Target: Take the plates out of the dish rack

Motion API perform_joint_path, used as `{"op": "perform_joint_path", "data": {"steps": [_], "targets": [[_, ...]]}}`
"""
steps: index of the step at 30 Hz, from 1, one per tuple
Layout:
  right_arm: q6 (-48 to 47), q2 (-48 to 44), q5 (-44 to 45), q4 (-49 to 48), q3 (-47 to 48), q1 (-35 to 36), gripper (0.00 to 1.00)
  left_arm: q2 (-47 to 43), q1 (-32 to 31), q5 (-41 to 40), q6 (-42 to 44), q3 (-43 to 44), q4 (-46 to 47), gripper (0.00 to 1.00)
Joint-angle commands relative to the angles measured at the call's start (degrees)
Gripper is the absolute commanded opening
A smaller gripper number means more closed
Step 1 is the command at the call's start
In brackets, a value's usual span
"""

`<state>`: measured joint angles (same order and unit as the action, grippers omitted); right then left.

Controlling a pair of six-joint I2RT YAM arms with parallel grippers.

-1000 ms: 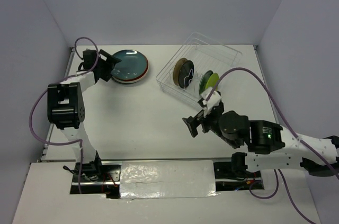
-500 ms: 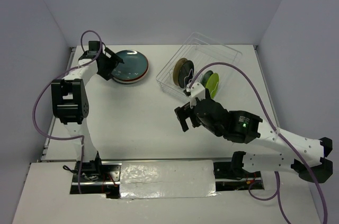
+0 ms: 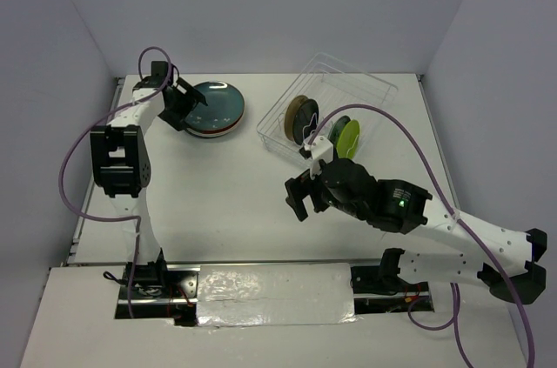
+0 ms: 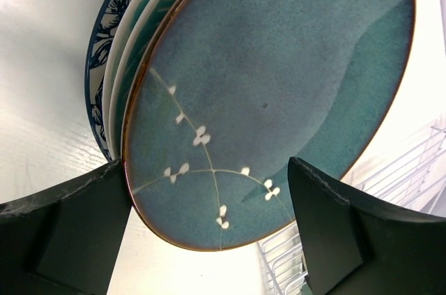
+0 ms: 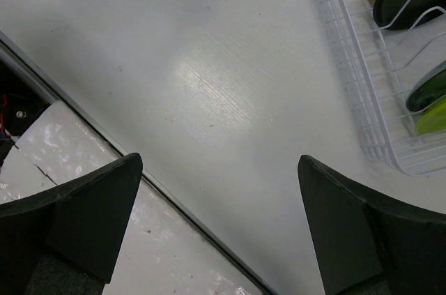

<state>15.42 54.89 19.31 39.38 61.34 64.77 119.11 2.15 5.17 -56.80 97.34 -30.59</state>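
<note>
From above, the white tabletop (image 3: 226, 177) has a stack of plates (image 3: 218, 107) at about 11 o'clock and the clear dish rack (image 3: 365, 85) at about 1 o'clock, well apart

Four plates stand on edge in the rack: a tan plate (image 3: 298, 111), a dark plate (image 3: 306, 124), a dark green plate (image 3: 338, 129) and a lime green plate (image 3: 350, 135)

The left pincer (image 3: 188, 107) is at the stack's 9 o'clock side, spread wide and pinching nothing

Only its own camera shows the stack close up: the top plate (image 4: 279, 86) is teal with a little white twig on it, and a blue flower plate (image 4: 97, 65) peeks out at the bottom. One finger sits at each side of the top plate's edge, and I cannot tell if they touch it

The right pincer (image 3: 296, 198) is over the middle of the tabletop, at 7 o'clock from the rack, spread wide and holding nothing. Its camera sees bare tabletop between the fingers and a corner of the rack at 2 o'clock
</note>
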Motion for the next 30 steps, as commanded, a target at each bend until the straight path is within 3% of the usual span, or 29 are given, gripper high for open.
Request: {"op": "perform_joint_path", "data": {"steps": [1,10,16,20,23,26,28,30], "targets": [[0.3,-0.5,-3.8,-2.7,-0.6,-0.7,1.00,2.5,0.0,-2.9,3.1,3.4,-9.3,1.00],[0.3,0.0,-8.2,-3.7,-0.7,-0.9,1.00,6.4,0.8,-10.3,3.3,12.1,-23.2,0.99],[2.4,-0.4,-6.2,-4.0,-1.1,-1.6,1.00,-0.5,1.5,-15.1,1.5,10.1,-23.4,0.99],[8.5,0.8,2.4,-4.3,-1.1,-5.2,1.00,-7.9,1.7,-18.5,2.1,9.0,-23.4,0.99],[16.4,3.8,8.1,-3.6,0.5,-9.0,1.00,-17.0,1.5,-20.4,4.8,5.2,-21.5,1.00],[24.8,7.7,19.5,-1.9,3.2,-14.5,1.00,-30.6,0.0,-19.5,11.0,-4.8,-15.8,1.00],[28.9,9.8,19.3,-1.3,4.6,-19.8,1.00,-38.7,-1.4,-17.8,17.3,-15.4,-11.5,1.00],[30.0,13.0,16.0,-2.6,5.3,-27.5,0.99,-51.3,-2.2,-9.9,21.8,-28.0,-4.4,1.00]]}}
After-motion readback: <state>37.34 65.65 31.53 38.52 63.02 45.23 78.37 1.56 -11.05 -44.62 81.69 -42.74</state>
